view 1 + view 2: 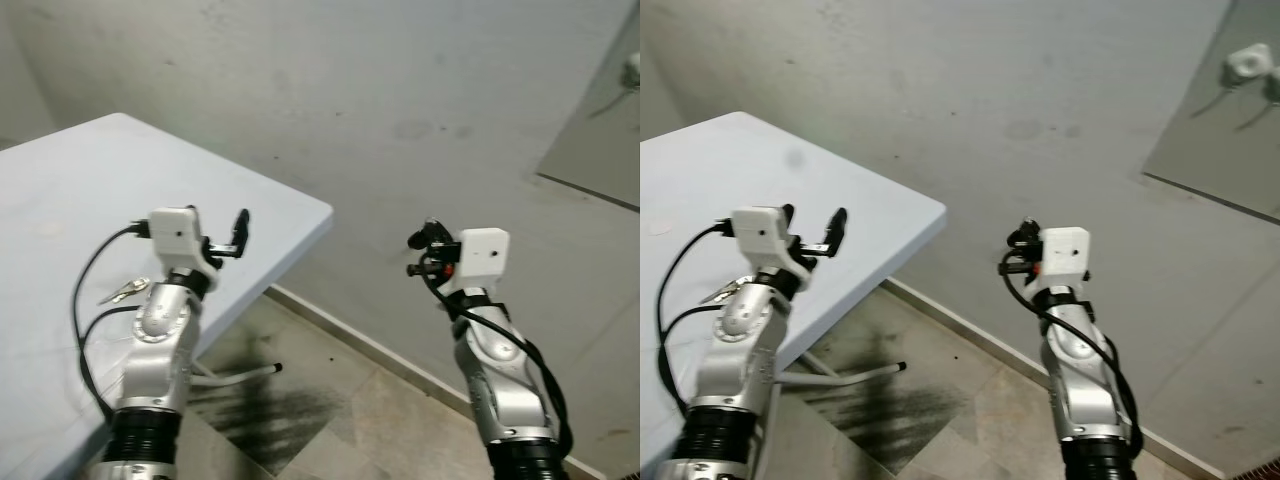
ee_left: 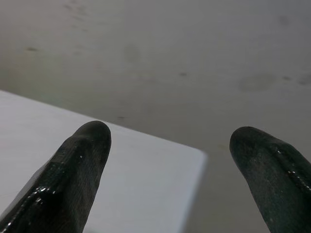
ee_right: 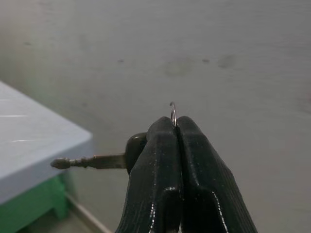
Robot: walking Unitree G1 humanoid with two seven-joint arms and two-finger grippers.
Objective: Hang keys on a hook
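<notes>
At about 7 o'clock in the head views the left arm rises over the near edge of the pale blue table (image 1: pixel 60 190); beside its wrist a loose set of keys (image 1: pixel 124 291) lies flat on the tabletop; the left gripper (image 2: pixel 170 160) hovers above the table's corner with its two black fingers spread wide and nothing between them. At about 5 o'clock the right arm stands over the tiled floor (image 1: pixel 330 390), well apart from the table; the right gripper (image 3: pixel 176 127) has its fingers pressed together on a thin key ring (image 3: pixel 173 114), and from it a dark-headed key (image 3: pixel 104 160) sticks out sideways toward the table. Beyond both grippers, from 10 to 2 o'clock, runs the stained grey wall (image 1: pixel 400 110); far off at 2 o'clock a white hook (image 1: pixel 1246 63) is fixed on a panel.
</notes>
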